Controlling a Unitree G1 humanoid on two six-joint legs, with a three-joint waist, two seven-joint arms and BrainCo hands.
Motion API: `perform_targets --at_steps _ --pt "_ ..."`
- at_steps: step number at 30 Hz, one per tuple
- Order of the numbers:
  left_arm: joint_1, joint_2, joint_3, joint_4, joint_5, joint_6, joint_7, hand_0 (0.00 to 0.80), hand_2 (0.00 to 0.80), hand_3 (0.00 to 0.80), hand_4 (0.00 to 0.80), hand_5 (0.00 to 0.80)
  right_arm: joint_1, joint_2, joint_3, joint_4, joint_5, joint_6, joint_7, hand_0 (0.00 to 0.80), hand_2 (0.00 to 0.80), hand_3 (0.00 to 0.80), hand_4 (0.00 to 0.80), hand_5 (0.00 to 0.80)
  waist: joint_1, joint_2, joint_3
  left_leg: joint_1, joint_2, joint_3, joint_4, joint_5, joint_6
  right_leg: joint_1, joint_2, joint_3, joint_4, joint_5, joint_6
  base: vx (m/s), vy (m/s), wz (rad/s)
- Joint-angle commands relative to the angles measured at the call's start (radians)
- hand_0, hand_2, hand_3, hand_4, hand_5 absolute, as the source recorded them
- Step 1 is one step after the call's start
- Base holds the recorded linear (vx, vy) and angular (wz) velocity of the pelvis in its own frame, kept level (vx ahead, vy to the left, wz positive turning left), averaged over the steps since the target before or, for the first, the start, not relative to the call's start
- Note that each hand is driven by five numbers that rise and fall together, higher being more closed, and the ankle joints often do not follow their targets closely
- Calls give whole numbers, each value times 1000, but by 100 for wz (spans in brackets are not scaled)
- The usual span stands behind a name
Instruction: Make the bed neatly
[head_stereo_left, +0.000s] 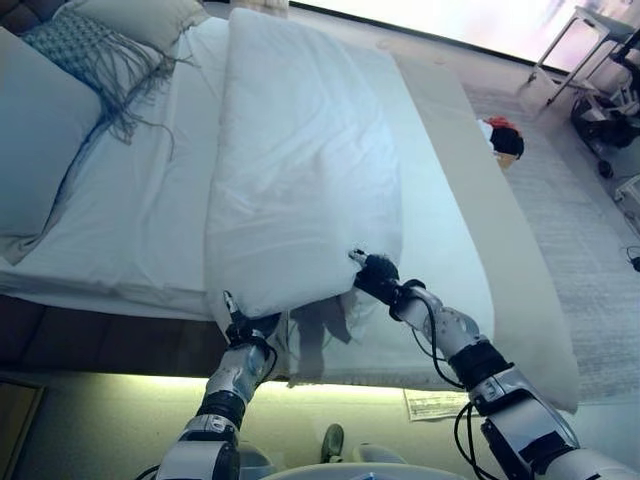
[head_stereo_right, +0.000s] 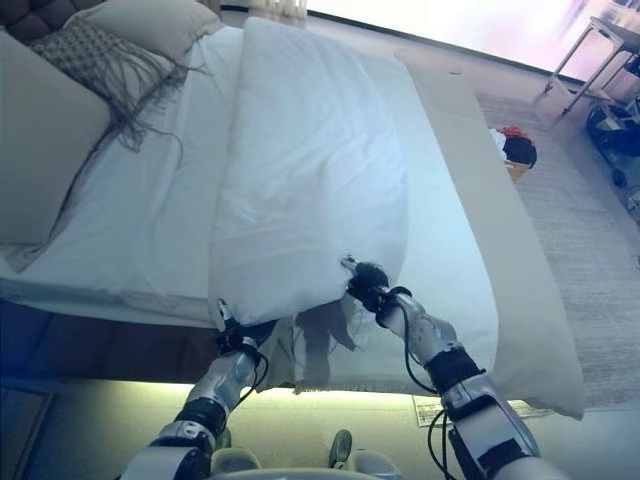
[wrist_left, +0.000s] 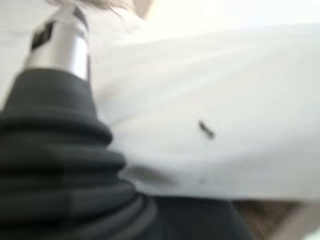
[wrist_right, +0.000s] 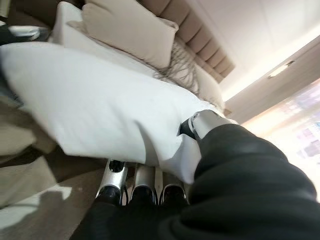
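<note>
A white duvet (head_stereo_left: 300, 160) lies folded in a long strip down the middle of the bed (head_stereo_left: 140, 230). Its near end is lifted off the bed's edge. My left hand (head_stereo_left: 246, 326) props up the duvet's near left corner from below; in the left wrist view only its cover and one finger (wrist_left: 62, 45) show against the white cloth (wrist_left: 210, 100). My right hand (head_stereo_left: 377, 274) is shut on the near right corner. In the right wrist view its fingers (wrist_right: 142, 185) lie under the duvet (wrist_right: 90, 105) and its thumb (wrist_right: 200, 122) presses on top.
Pillows (head_stereo_left: 40, 120) and a grey fringed cushion (head_stereo_left: 90, 50) lie at the head of the bed. A beige cover (head_stereo_left: 510, 260) runs along the bed's right side. On the rug beyond it lies a red and black thing (head_stereo_left: 503, 138). A paper (head_stereo_left: 436, 404) lies on the floor.
</note>
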Motion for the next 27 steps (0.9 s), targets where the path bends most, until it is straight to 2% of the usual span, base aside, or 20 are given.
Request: perform_targets --at_steps 1,2,3,8,13,20,27 --pt "-8 102 81 -6 -32 -153 -32 0 0 0 0 0 37 -47 -135 -86 -48 -19 114 800 800 800 800 800 26 1 -131 1 18 -14 -1 -49 13 43 -127 -29 7 -57 86 46 109 4" --pt "-4 108 92 -16 -32 -161 -39 0 0 0 0 0 55 -52 -138 -82 -75 -12 110 800 800 800 800 800 27 5 -137 4 15 -17 -1 -50 12 48 -130 -32 7 -59 86 34 105 5" --pt "-1 109 96 -22 -32 -166 -46 0 0 0 0 0 63 -54 -140 -81 -96 -5 101 0 0 0 0 0 27 7 -140 5 14 -18 -1 -51 12 51 -131 -34 6 -61 86 14 114 8" --pt "35 122 140 -95 -32 -211 -59 0 0 0 0 0 159 -90 -160 -73 -174 50 153 0 0 0 0 0 30 28 -157 7 -1 -33 -1 -49 11 64 -138 -46 5 -66 85 -8 108 7" --pt "55 150 181 -103 -32 -210 -70 0 0 0 0 0 228 -103 -182 -76 -199 91 192 0 0 0 0 0 25 43 -168 8 -10 -38 -1 -47 12 69 -142 -50 5 -67 85 -19 87 7" --pt "91 219 252 -93 -32 -149 -114 0 0 0 0 0 360 -109 -226 -32 -194 163 264 0 0 0 0 0 15 62 -183 -1 -25 -38 -1 -42 16 63 -149 -46 4 -62 90 -47 70 -1" --pt "99 248 290 -77 -32 -68 -193 0 0 0 0 0 401 -95 -256 145 -220 152 326 0 0 0 0 0 25 68 -193 -15 -44 -48 -1 -41 23 53 -163 -44 3 -49 98 -88 28 -1"
